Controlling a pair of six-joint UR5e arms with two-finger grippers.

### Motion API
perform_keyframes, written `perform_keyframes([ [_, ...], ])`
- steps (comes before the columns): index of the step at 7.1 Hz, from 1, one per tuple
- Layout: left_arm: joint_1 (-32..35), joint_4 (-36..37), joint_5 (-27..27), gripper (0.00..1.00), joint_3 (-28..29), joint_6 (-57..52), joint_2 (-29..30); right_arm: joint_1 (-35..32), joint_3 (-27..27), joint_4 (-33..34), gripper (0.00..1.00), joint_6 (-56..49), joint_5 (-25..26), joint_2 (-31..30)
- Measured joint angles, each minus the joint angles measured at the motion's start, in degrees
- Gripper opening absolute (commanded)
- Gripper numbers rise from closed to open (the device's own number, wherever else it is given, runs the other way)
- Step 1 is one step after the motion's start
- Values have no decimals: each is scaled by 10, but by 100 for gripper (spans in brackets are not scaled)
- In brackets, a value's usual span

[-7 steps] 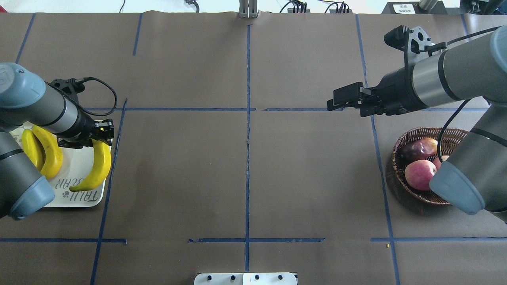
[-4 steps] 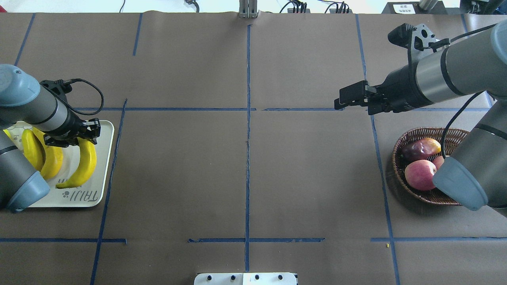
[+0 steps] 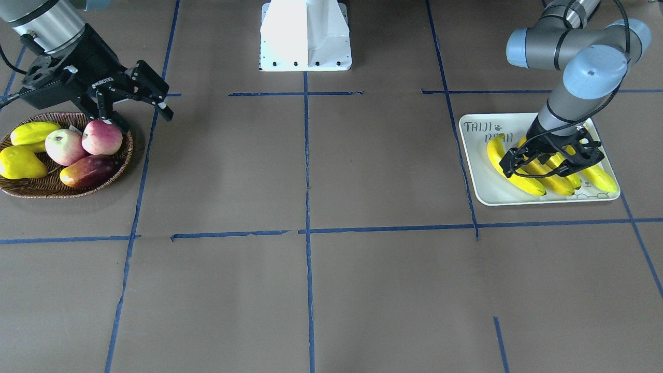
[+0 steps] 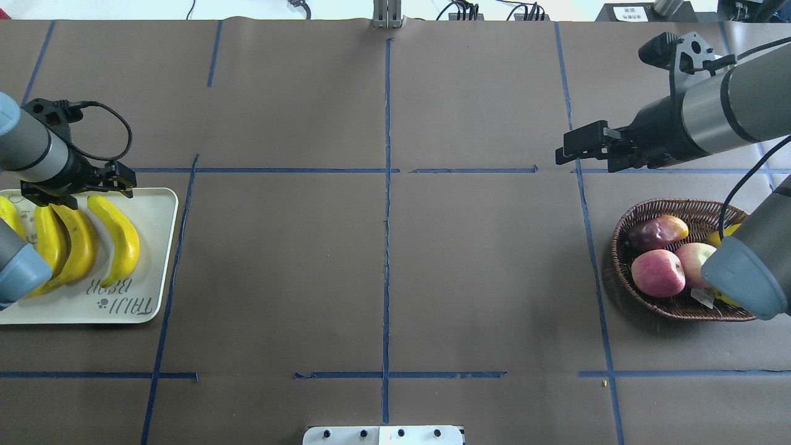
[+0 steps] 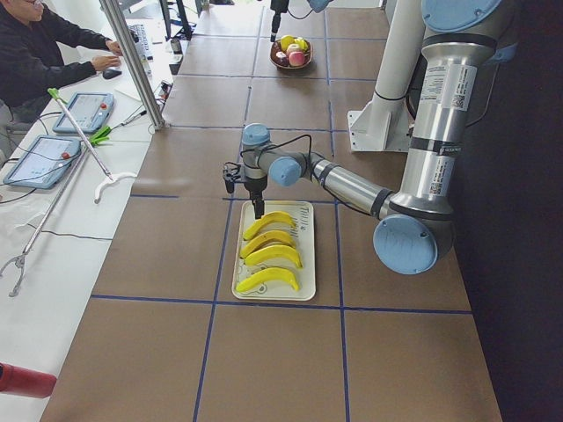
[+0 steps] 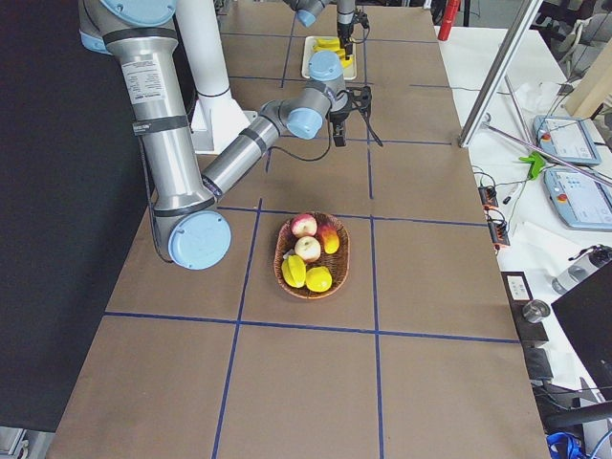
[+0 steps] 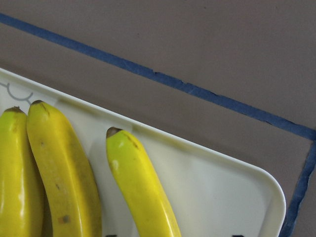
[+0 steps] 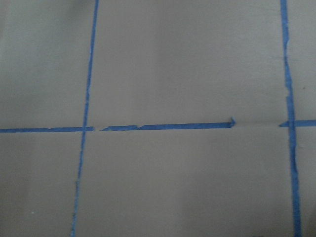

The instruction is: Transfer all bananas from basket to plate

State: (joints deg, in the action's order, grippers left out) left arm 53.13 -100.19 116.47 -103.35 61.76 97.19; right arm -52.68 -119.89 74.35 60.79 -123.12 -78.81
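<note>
Now the last banana lies on the plate, released; the left gripper hangs open above it, right gripper open too.

Brown table marked with blue tape.
A horizontal tape line crosses mid-frame, its edge ragged, with a gap toward the right. A left vertical strip cuts through it. A right vertical strip runs top to bottom near the frame's right edge.
</note>
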Motion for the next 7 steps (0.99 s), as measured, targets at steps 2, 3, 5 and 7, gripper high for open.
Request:
perform_keyframes([
  [2,57,18,27,100,-43,-107,-31,-41,5,61,100,-144,-1,-29],
  [3,95,43,50,100,-58,-180,-40,-72,17,86,100,-228,-7,-41],
  [5,202,90,119,100,-46,-369,-56,-172,99,100,100,-383,-87,-55],
  [7,312,104,214,100,13,-541,-88,-253,188,100,100,-510,-148,-59],
])
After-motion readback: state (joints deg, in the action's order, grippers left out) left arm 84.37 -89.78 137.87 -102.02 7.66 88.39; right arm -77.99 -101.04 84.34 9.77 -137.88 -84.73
